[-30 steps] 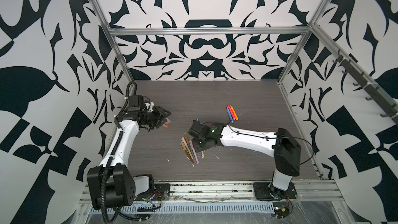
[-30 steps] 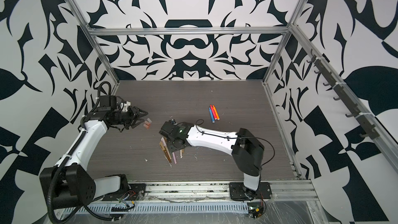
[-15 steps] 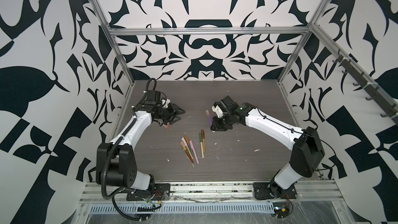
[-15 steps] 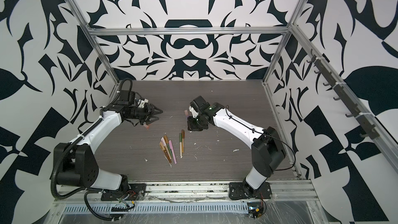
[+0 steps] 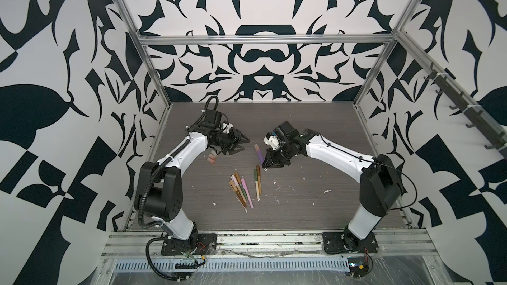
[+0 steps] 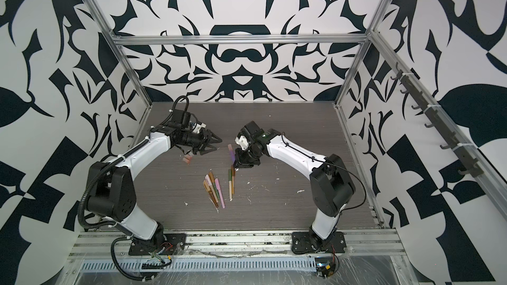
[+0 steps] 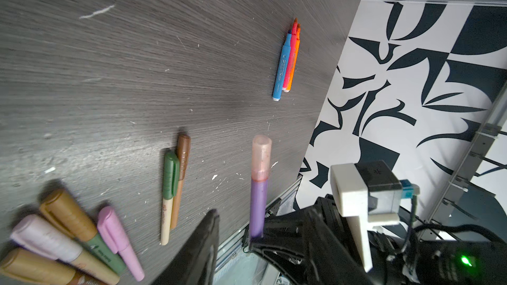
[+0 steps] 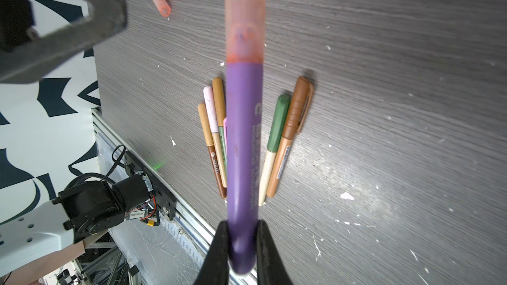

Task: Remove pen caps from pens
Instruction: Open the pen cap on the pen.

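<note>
- Both top views: right gripper (image 5: 265, 165) pinches the tail of the purple pen (image 5: 260, 156); the pen slants out from its tips, pink cap (image 5: 257, 148) on the far end; left gripper (image 5: 245, 145) has jaws spread with nothing between them; its tips are near the cap, not touching.
- In a top view: loose caps (image 6: 187, 159) lie on the table (image 6: 288, 132) just behind the left gripper; pen cluster (image 6: 214, 187) and pen pair (image 6: 231, 182) lie apart from both grippers, toward the arm bases.
- Left wrist: both left fingers (image 7: 204, 245) in view, blurred; the capped purple pen stands just ahead of them, tail clamped in the right gripper; three pens (image 7: 286, 61) (blue, red, orange, uncapped) lie side by side well beyond.
- Right wrist: both fingers (image 8: 219, 253) pressed on the pen's rounded tail; cap on; cluster and pair lie on the table either side of the barrel; loose caps beyond, beside the left gripper.
</note>
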`<action>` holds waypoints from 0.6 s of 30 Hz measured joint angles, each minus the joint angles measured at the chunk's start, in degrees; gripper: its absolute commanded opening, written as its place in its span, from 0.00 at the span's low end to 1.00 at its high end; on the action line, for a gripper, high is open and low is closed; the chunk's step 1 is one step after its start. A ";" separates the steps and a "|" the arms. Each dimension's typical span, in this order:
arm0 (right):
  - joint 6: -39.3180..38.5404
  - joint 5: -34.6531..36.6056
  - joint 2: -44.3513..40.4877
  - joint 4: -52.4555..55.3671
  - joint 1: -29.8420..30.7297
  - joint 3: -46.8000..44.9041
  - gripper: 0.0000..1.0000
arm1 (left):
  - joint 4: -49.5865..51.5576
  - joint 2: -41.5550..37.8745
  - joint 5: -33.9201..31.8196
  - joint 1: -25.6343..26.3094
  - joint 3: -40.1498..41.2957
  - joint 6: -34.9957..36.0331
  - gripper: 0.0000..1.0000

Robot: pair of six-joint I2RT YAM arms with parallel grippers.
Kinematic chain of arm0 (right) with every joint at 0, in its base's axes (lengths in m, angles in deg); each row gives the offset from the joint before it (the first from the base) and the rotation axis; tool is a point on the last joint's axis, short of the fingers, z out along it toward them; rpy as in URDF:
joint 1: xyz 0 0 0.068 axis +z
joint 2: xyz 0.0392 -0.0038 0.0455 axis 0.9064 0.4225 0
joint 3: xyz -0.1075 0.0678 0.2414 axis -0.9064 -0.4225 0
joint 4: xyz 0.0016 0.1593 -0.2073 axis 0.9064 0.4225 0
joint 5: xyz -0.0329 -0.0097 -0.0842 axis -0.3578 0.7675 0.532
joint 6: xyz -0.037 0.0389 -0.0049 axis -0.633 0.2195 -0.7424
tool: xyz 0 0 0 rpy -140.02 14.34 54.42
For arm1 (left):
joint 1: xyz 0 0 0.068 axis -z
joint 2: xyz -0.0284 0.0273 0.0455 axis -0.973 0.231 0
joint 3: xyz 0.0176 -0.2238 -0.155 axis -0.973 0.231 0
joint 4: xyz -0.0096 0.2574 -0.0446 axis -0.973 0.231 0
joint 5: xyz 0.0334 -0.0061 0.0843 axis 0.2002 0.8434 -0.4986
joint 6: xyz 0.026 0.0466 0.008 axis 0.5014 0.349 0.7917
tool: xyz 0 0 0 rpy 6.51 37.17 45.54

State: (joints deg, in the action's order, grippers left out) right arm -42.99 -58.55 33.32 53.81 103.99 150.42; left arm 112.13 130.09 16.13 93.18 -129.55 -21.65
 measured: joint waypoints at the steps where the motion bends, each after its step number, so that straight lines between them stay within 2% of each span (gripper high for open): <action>1: 0.00 -0.20 0.20 0.00 0.00 0.46 0.00 | -0.02 0.50 -0.02 0.28 -0.39 -0.02 0.52; 10: 0.00 -1.97 1.27 -0.02 0.00 3.56 0.00 | 0.09 3.78 -0.11 2.21 -3.50 -0.07 0.50; 18: 0.02 -3.76 1.77 -0.04 0.00 4.11 0.00 | 1.49 4.94 -0.48 2.27 -4.61 0.42 0.44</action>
State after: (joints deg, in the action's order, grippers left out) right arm -42.97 -62.31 35.09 53.76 103.99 154.52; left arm 113.62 135.03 15.65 95.45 -134.16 -21.24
